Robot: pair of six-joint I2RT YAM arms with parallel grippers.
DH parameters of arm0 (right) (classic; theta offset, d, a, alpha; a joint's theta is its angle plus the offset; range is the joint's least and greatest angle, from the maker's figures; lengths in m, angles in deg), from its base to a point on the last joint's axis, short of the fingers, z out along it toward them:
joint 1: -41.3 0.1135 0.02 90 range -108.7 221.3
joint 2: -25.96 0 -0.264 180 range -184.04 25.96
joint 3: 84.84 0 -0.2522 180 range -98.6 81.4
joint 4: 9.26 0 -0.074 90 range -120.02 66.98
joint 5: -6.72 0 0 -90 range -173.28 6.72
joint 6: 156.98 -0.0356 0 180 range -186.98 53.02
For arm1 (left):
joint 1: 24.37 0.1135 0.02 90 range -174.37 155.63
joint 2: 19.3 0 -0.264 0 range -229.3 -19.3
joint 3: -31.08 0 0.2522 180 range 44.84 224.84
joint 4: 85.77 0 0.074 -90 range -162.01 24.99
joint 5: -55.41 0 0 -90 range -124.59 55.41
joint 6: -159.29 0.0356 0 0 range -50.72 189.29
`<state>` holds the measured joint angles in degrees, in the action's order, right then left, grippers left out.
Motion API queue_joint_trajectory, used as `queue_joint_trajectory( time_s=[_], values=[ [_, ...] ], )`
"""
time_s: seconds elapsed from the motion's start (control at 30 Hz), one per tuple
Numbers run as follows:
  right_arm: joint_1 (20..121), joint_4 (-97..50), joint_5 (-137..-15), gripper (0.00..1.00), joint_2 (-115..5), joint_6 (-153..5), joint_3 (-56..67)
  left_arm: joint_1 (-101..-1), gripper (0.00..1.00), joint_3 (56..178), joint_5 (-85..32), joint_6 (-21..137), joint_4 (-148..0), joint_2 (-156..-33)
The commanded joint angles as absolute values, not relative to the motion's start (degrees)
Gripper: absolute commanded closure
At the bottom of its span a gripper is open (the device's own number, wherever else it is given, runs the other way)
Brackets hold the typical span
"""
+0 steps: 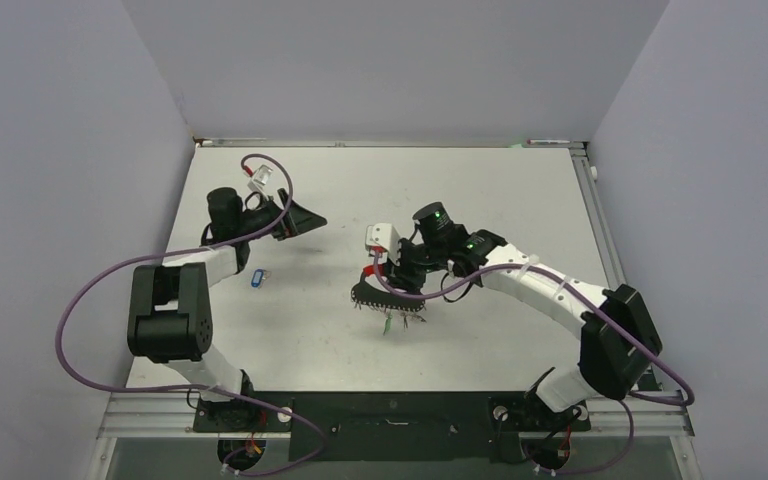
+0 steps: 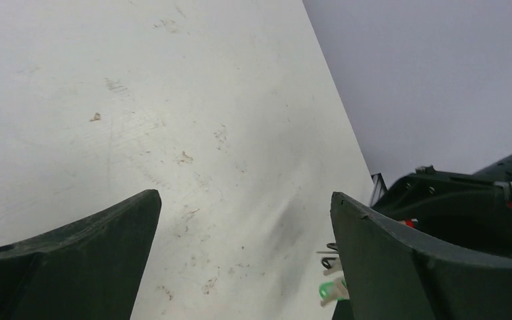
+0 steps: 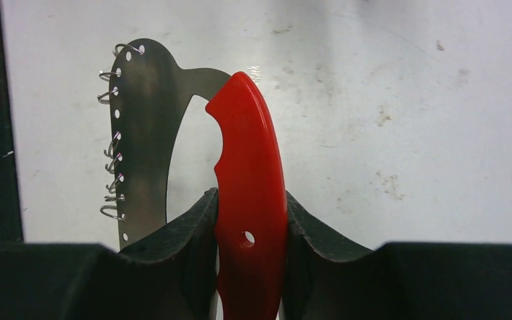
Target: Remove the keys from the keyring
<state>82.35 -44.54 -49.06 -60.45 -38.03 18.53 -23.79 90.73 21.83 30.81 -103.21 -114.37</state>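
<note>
Right claw: partly closed and pinching the red handle of the keyring between both fingers. Looks like a solid hold to me.
Left claw: wide open with nothing in it, just bare table between the fingers.
Keyring: held well above the table near the middle. A grey metal plate curves off the red handle, with little wire loops along its outer edge.
Keys: a green-headed key dangles off the plate's near edge, plus a few others too tiny for me to make out. A blue-headed key lies loose on the table, at about 7 o'clock from the left claw.
What matters: in the top view the keyring sits at roughly 4 o'clock from the left claw. Its long axis runs about 9-to-3, and the keys hang on the 6 o'clock side.
Nearer arm: the left one is free, but I reckon the right one goes next, setting the keyring down.
</note>
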Motion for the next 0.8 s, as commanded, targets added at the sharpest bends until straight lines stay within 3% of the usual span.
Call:
queue_joint_trajectory(
  time_s=[0.0,0.23,0.5,0.77],
  values=[
    [85.22,-51.75,-45.23,0.95,-55.24,-34.83,16.92,-20.56,0.04,92.14,21.79,37.73,-95.70,-109.94],
    [84.54,-45.60,-44.60,0.94,-63.10,-34.89,22.31,-19.80,0.04,92.83,19.72,46.10,-85.64,-108.21],
    [78.63,-35.51,-45.14,0.93,-78.05,-33.89,18.73,-18.93,0.04,91.45,19.26,47.84,-84.97,-106.03],
    [75.86,-37.16,-44.00,0.87,-85.37,-30.49,13.16,-18.09,0.04,89.64,19.05,49.01,-84.53,-104.57]
  ],
)
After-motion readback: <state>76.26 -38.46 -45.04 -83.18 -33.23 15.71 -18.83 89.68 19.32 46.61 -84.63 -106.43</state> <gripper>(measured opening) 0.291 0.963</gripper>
